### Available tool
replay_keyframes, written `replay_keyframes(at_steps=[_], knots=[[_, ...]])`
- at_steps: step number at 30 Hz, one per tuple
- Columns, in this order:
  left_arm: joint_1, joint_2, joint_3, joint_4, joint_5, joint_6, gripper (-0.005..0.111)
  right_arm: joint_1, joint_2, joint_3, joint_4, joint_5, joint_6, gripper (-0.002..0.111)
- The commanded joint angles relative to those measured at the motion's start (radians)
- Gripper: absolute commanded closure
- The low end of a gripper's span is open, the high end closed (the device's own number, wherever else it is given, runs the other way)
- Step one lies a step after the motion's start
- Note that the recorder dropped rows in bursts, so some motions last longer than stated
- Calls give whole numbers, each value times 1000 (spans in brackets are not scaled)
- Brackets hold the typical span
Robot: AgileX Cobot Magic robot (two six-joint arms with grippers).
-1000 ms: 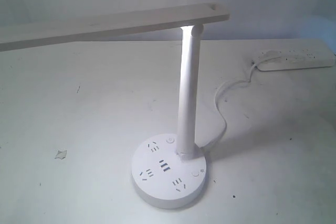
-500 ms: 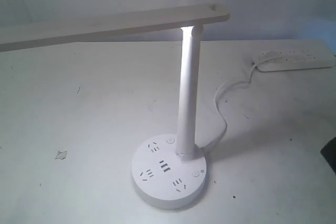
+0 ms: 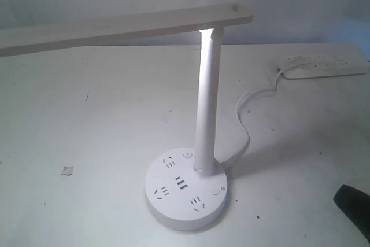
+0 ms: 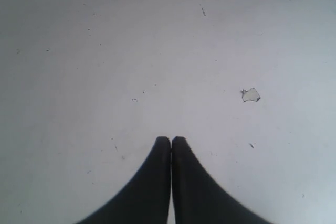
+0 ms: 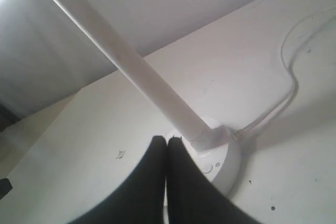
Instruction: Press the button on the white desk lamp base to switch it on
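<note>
The white desk lamp stands on the table with its flat bar head (image 3: 115, 27) on a slim pole (image 3: 207, 102); a bright glow shows where they join. Its round base (image 3: 173, 212) carries socket slots, USB ports and the button (image 3: 216, 190) with the sun mark on the right side. My right gripper (image 3: 351, 207) is shut and empty, low at the right edge and apart from the base. In the right wrist view its tips (image 5: 167, 139) overlap the base (image 5: 227, 161), and the button (image 5: 208, 169) peeks out beside them. My left gripper (image 4: 171, 140) is shut over bare table.
A second small button (image 3: 187, 155) with a power symbol sits near the pole. The lamp's cable (image 3: 247, 121) runs back to a long white power strip (image 3: 324, 65) at the far right. A small paper scrap (image 3: 67, 170) lies left of the base.
The right gripper's dark tip has come into the exterior view from the right edge and moved lower and a little leftwards. The lamp has not moved.
</note>
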Motion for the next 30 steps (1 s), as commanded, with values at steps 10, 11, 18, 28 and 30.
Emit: replay_keyframes(at_steps=[10, 11, 18, 28, 30], knots=[[1, -3, 2, -3, -1, 0, 107, -286, -11, 2, -2, -7, 5, 108], [1, -3, 2, -3, -1, 0, 107, -365, -11, 2, -2, -7, 5, 108], [1, -3, 2, -3, -1, 0, 107, -637, -11, 2, -2, -7, 5, 108], [1, -3, 2, -3, -1, 0, 107, -644, -11, 2, -2, -7, 5, 108], [1, -3, 2, -3, -1, 0, 107, -644, -11, 2, -2, -15, 10, 108]])
